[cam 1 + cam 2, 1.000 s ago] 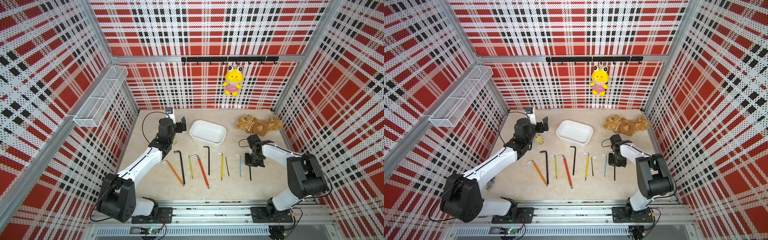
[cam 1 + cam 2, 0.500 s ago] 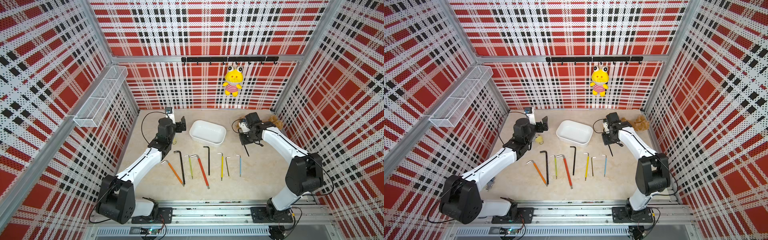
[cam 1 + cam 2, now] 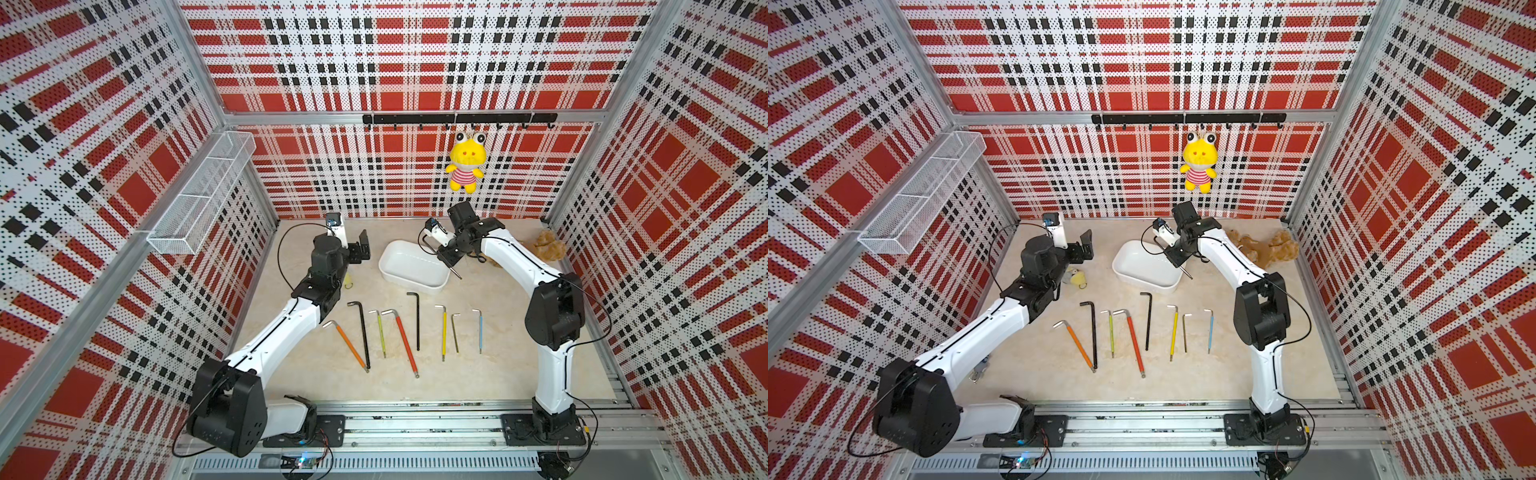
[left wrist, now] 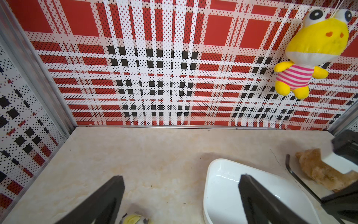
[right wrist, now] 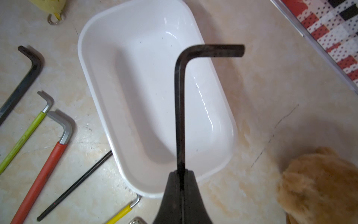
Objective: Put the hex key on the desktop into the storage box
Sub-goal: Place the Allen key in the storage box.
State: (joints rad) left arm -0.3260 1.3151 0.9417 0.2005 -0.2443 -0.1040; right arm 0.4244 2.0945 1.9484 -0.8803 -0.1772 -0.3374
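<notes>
Red plaid perforated walls (image 3: 415, 62) on three sides, pale beige marbled bench (image 3: 498, 374) framed by aluminium rails. Smooth white rectangular storage box (image 3: 409, 266) sits on the bench toward the back middle, set at an angle. Right arm (image 3: 515, 259) reaches over the box's right end. Its jaws are pressed together on the long shank of a black L-shaped hex key (image 5: 179, 116), and the right wrist view shows the short bent leg out over the box. In both top views the key is tilted and off the bench, tail end poking past the box's right rim. Left arm (image 3: 282, 332) is left of the box, jaws spread wide and empty, hovering near a small yellow plush keyring (image 3: 1077, 277). Eight other keys lie in a row on the bench in front of the box, bends toward it: orange-sleeved key (image 3: 351, 345), long black key (image 3: 364, 332), lime-green key (image 3: 381, 332), red-sleeved key (image 3: 405, 345), shorter black key (image 3: 417, 320), yellow-sleeved key (image 3: 444, 332), small bare metal key (image 3: 455, 332), light blue key (image 3: 481, 330). Yellow frog plush in pink-striped top (image 3: 465, 162) hangs from black hook rail (image 3: 415, 119) on the back wall. Tan plush bear (image 3: 548, 245) lies in the far right corner. White wire mesh basket (image 3: 203, 195) is fixed to the left wall.
</notes>
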